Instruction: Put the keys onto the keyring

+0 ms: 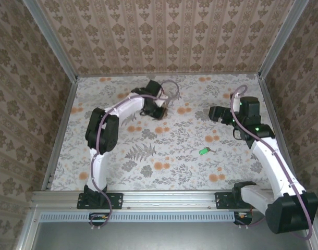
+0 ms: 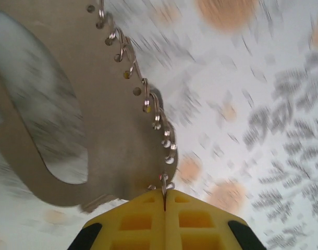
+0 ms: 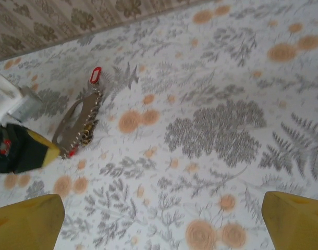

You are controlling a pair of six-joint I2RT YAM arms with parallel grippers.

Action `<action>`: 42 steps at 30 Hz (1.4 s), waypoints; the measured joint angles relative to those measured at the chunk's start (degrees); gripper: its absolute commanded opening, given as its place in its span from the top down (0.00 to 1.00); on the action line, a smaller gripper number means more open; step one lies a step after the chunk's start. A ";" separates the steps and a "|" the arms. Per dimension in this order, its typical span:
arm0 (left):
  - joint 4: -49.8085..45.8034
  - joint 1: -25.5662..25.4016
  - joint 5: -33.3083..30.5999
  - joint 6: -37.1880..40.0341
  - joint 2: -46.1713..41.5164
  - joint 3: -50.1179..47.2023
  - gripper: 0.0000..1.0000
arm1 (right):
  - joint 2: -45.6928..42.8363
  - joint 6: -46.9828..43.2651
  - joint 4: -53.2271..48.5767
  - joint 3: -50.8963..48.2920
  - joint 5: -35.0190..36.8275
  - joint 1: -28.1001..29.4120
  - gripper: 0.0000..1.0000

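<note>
On the near tabletop (image 1: 164,177) lay a green key (image 1: 203,151), its length roughly crosswise, closer to the right arm's jaws, which hung wide open and empty beyond it. Farther back, the left arm's jaws were pinched shut on the edge of the keyring (image 2: 117,135), a red loop (image 3: 95,74) just beside its far end

- Keyring (image 2: 107,130), left of the left wrist view: flat, dull grey-tan metal, smooth.
- Small rings (image 2: 158,112) along its edge: shiny silver wire.
- Fingers (image 2: 200,224), bottom centre: matt yellow plastic.
- Key (image 1: 203,151), right of centre from above: glossy green plastic head.
- Table cover (image 1: 148,156): matt floral print.
</note>
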 measured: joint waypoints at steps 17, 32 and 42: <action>14.78 -18.95 4.35 -21.49 -27.45 -36.04 0.71 | -8.74 7.45 -2.97 -13.51 -6.23 2.69 0.04; 13.00 -5.18 1.99 -22.18 -38.93 -39.15 0.42 | 6.12 7.06 1.18 -10.69 -1.99 18.82 0.24; 16.33 -4.07 1.79 -19.87 -31.71 -35.30 0.49 | 20.68 7.78 9.18 -5.03 -1.05 23.32 0.33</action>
